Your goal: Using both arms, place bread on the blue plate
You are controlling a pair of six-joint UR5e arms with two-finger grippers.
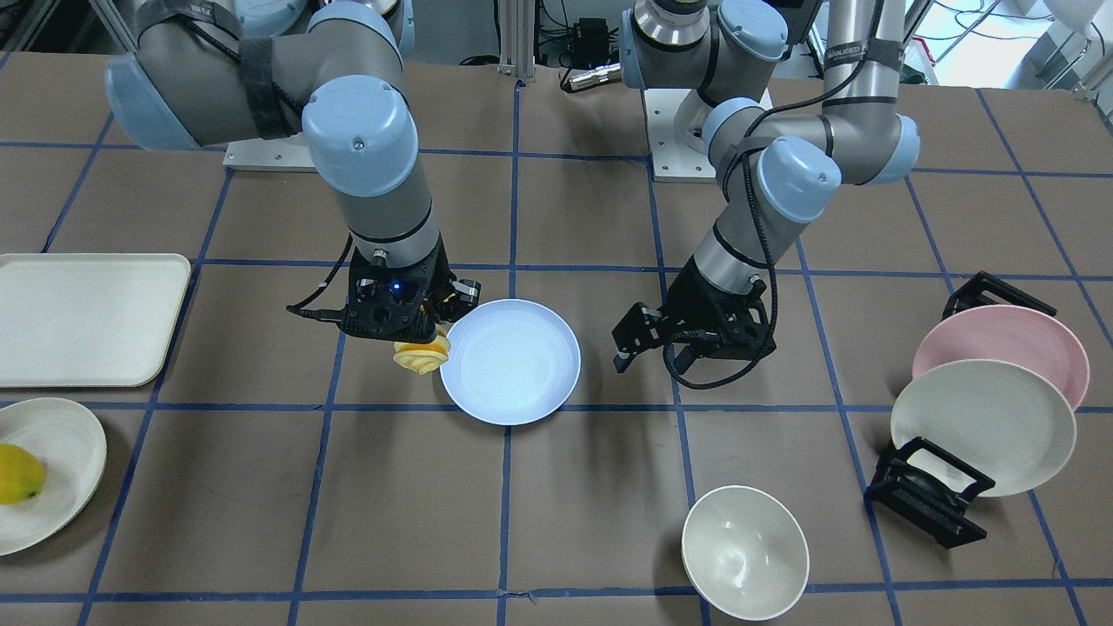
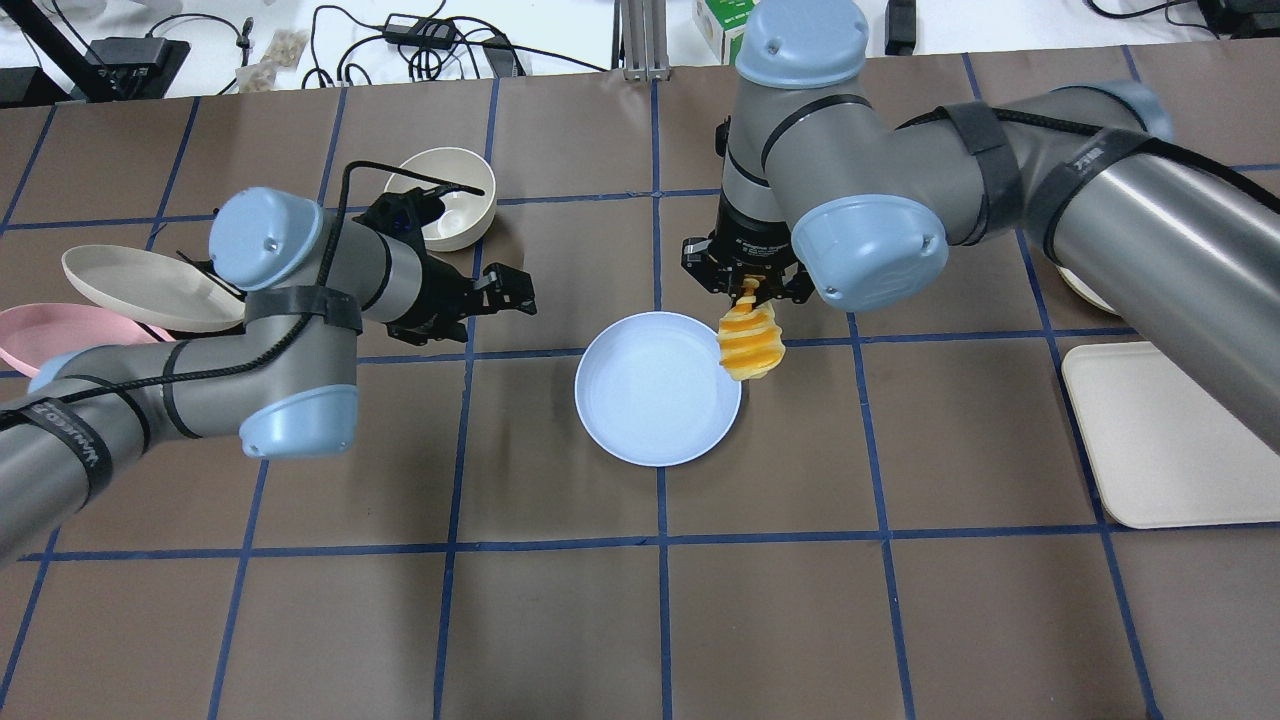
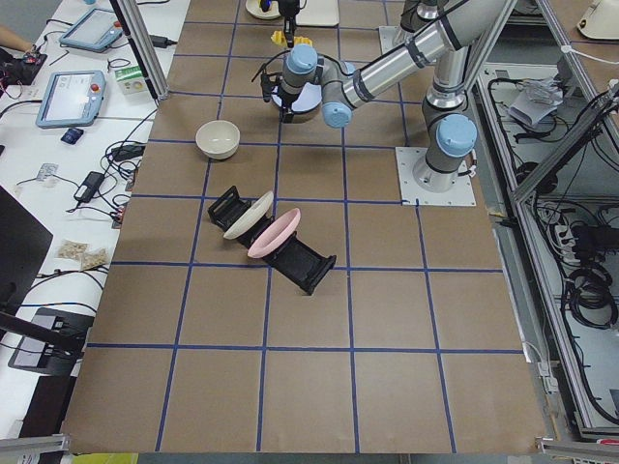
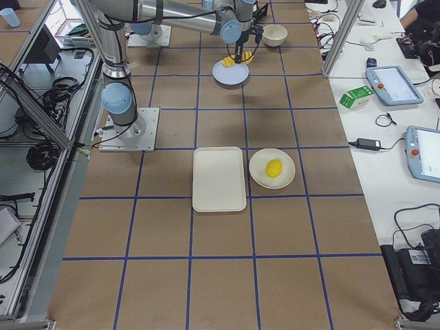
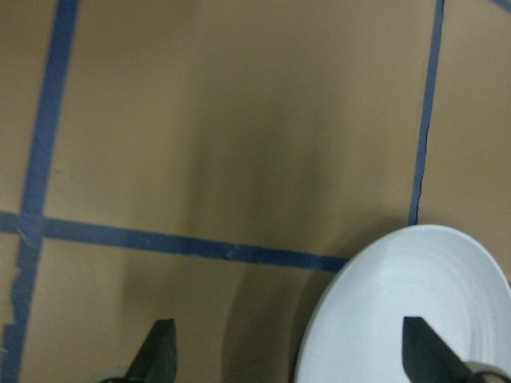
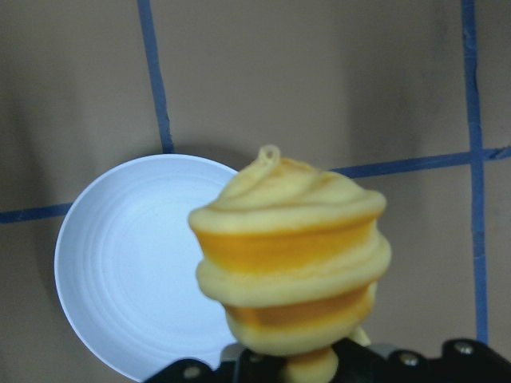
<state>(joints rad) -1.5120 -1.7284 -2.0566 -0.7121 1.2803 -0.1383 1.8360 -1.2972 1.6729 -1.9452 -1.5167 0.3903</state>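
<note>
The right gripper (image 2: 748, 290) is clenched on one end of the bread (image 2: 752, 345), which hangs lengthwise below the fingers, ridges running crosswise. The loaf is lifted off the table and hangs at the rim of the blue plate (image 2: 655, 405), on the side nearer the right arm. In the right wrist view most of the plate lies bare to one side of the loaf, so the bread is not lying on it.

The left gripper (image 2: 522, 292) hovers over the table on the plate's other side, near it but apart. Its jaws are spread wide with nothing between them. In the left wrist view both fingertips (image 5: 162, 351) show at the lower edge, with the plate's rim beneath one of them.

The plate sits flat near the table's middle, across a blue tape line. Beyond the left arm stands a white bowl (image 2: 450, 195). A black rack (image 1: 926, 496) holds a pink plate (image 1: 1009, 343) and a cream plate (image 1: 983, 426) on edge. On the right arm's side lie a cream tray (image 1: 87, 317) and a white plate (image 1: 61, 469) with a yellow fruit (image 1: 17, 474) on it.
</note>
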